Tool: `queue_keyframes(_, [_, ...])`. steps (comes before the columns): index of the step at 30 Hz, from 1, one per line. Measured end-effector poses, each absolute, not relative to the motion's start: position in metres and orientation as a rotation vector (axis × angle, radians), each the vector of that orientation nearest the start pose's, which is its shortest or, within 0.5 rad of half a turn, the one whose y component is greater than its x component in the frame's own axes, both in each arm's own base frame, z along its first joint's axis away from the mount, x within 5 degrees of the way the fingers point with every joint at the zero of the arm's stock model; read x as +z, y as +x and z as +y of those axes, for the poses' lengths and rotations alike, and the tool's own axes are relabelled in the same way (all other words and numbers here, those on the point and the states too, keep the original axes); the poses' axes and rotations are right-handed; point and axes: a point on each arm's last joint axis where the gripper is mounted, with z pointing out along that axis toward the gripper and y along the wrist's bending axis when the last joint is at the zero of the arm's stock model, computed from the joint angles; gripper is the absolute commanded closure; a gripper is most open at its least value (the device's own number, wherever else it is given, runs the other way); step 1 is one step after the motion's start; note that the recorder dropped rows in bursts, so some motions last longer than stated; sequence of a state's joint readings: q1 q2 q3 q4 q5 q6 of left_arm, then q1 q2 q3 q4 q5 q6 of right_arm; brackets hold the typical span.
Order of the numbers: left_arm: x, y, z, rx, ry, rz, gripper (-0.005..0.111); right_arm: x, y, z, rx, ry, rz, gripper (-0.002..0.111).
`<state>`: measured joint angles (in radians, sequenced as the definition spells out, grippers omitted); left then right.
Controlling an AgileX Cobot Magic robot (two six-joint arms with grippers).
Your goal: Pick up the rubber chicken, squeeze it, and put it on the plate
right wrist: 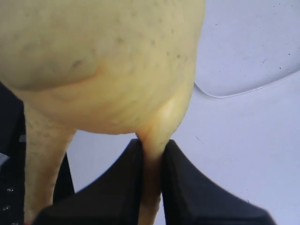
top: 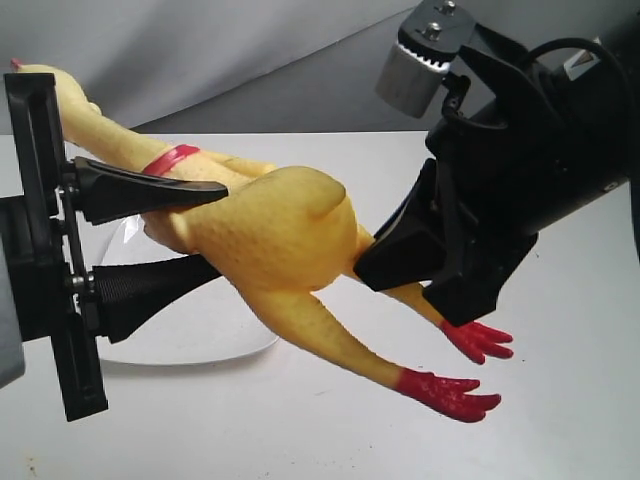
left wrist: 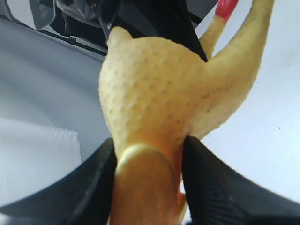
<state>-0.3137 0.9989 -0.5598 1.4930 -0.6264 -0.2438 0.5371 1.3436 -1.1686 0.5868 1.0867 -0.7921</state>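
Note:
The yellow rubber chicken [top: 285, 235] hangs in the air above the table, head at far left, red feet [top: 450, 392] low at the right. My left gripper [top: 200, 230] is shut on its front body near the red collar [top: 172, 158]; in the left wrist view the black fingers [left wrist: 206, 183] press the chicken [left wrist: 154, 117] from both sides. My right gripper [top: 395, 265] is shut on one thin leg [right wrist: 152, 159] just behind the plump body [right wrist: 103, 61]. The clear plate [top: 185, 335] lies on the table beneath the chicken, mostly hidden.
A white table [top: 300, 430] runs under everything, with a grey backdrop [top: 250, 60] behind. The plate's rim [right wrist: 243, 70] shows beyond the chicken in the right wrist view. The right arm's black body [top: 530, 150] fills the upper right.

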Motion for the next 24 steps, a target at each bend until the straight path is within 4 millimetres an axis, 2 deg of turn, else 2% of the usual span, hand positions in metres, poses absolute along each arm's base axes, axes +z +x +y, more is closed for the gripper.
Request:
queue_keyframes(3, [0.2934, 0.1686, -0.1092, 0.085, 1.531, 0.979, 0.104, 0.3363, 0.2026, 0.1725, 0.692, -1.418, 2.178, 0.108])
queue_keyframes(6, [0.2934, 0.1688, -0.1090, 0.088, 1.531, 0.981, 0.093, 0.3365, 0.2031, 0.1726, 0.689, -1.413, 2.175, 0.108])
queue_keyframes(9, [0.2933, 0.1689, -0.1089, 0.082, 1.525, 0.990, 0.070, 0.3365, 0.2031, 0.1726, 0.689, -1.413, 2.175, 0.108])
queue_keyframes(12, [0.2931, 0.1690, -0.1088, 0.074, 1.519, 1.003, 0.031, 0.3365, 0.2031, 0.1726, 0.689, -1.413, 2.175, 0.108])
queue_keyframes(13, [0.2930, 0.1693, -0.1085, 0.074, 1.516, 1.010, 0.021, 0.3365, 0.2031, 0.1726, 0.689, -1.413, 2.175, 0.108])
queue_keyframes(14, [0.2930, 0.1699, -0.1081, 0.076, 1.510, 1.020, 0.016, 0.3365, 0.2031, 0.1726, 0.689, -1.413, 2.175, 0.108])
queue_keyframes(16, [0.2928, 0.1705, -0.1075, 0.079, 1.503, 1.034, 0.015, 0.3366, 0.2030, 0.1727, 0.692, -1.412, 2.175, 0.108])
queue_keyframes(18, [0.2929, 0.1707, -0.1074, 0.076, 1.498, 1.039, 0.018, 0.3367, 0.2030, 0.1728, 0.694, -1.412, 2.174, 0.108])
queue_keyframes(24, [0.2931, 0.1708, -0.1074, 0.072, 1.493, 1.043, 0.044, 0.3367, 0.2030, 0.1728, 0.692, -1.416, 2.170, 0.108])
